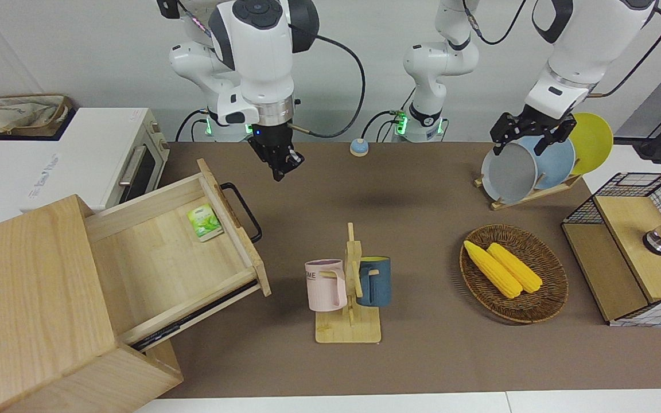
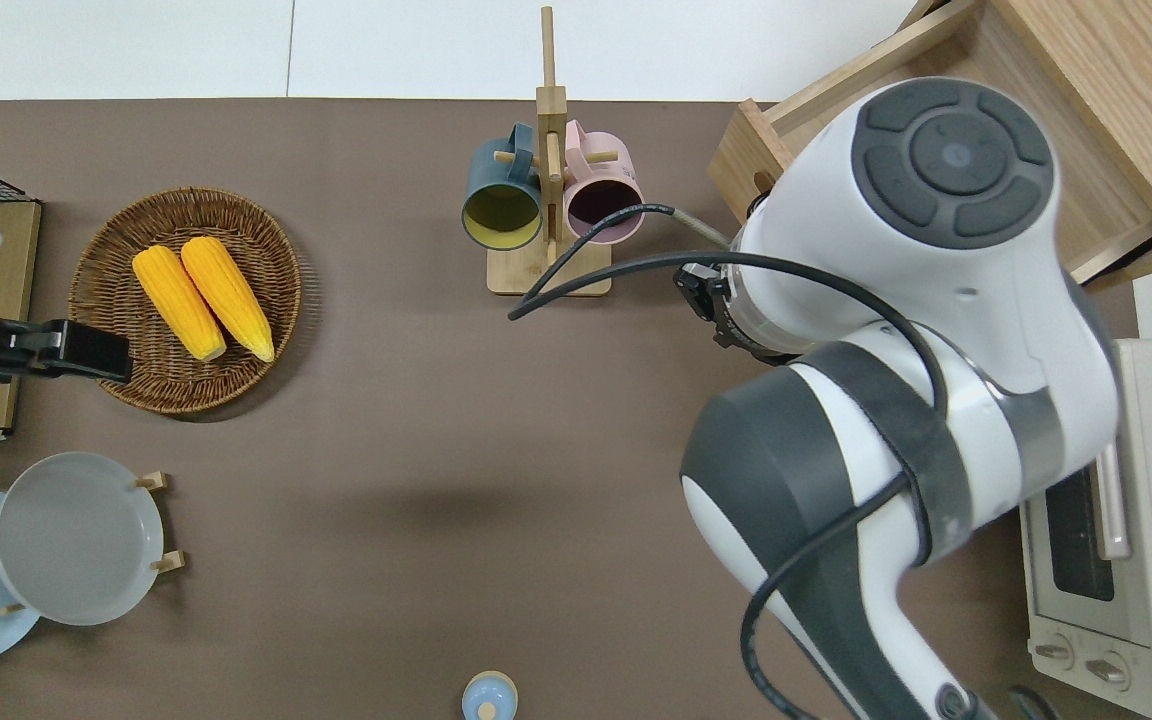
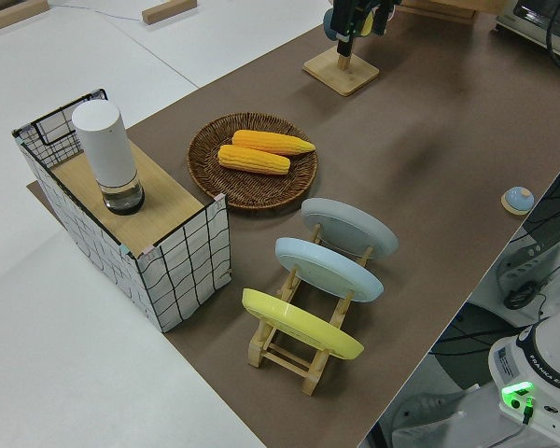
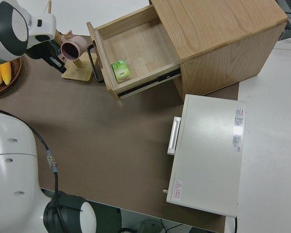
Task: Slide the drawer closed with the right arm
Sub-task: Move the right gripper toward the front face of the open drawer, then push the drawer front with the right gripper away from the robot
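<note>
The drawer [image 1: 158, 258] of the large wooden box [image 1: 26, 298] stands pulled far out, its black bar handle [image 1: 242, 211] facing the table's middle. A small green packet [image 1: 205, 221] lies in it. The drawer also shows in the right side view [image 4: 136, 48]. My right gripper [image 1: 278, 166], blue light on its wrist, hangs in the air over the brown mat between the handle and the mug rack [image 1: 349, 287], apart from both. Its fingers look shut and empty. In the overhead view the arm's body hides it and the handle. The left arm is parked.
A white toaster oven [image 1: 101, 155] stands beside the wooden box, nearer to the robots. A basket with two corn cobs [image 1: 514, 272], a plate rack [image 1: 528, 166] and a wire-mesh box [image 1: 634, 246] are toward the left arm's end. A small blue knob [image 1: 358, 147] lies near the robots' bases.
</note>
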Available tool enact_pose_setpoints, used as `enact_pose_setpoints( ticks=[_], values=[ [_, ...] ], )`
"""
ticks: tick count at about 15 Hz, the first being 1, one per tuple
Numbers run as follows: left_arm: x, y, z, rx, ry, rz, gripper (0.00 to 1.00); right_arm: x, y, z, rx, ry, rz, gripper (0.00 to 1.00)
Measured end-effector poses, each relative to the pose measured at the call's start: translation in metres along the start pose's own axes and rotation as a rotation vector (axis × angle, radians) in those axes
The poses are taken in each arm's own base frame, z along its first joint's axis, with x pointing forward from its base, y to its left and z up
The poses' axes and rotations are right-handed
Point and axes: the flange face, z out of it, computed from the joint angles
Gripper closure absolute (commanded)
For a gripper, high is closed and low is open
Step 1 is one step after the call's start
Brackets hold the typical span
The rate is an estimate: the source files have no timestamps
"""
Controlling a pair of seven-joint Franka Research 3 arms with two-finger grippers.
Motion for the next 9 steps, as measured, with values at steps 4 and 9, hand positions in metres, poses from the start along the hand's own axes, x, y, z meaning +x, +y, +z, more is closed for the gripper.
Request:
enact_pose_setpoints(
  ticks=[4,9],
  values=[
    [0.0,0.0,0.0,0.0,0.0,0.0,0.01,0.008,-0.013,0.039,-0.008,-0.03,0.162,1.0],
    [0.0,0.0,0.0,0.0,0.0,0.0,0.01,0.017,-0.012,0.057,-0.009,-0.058,0.279,1.0]
  ],
)
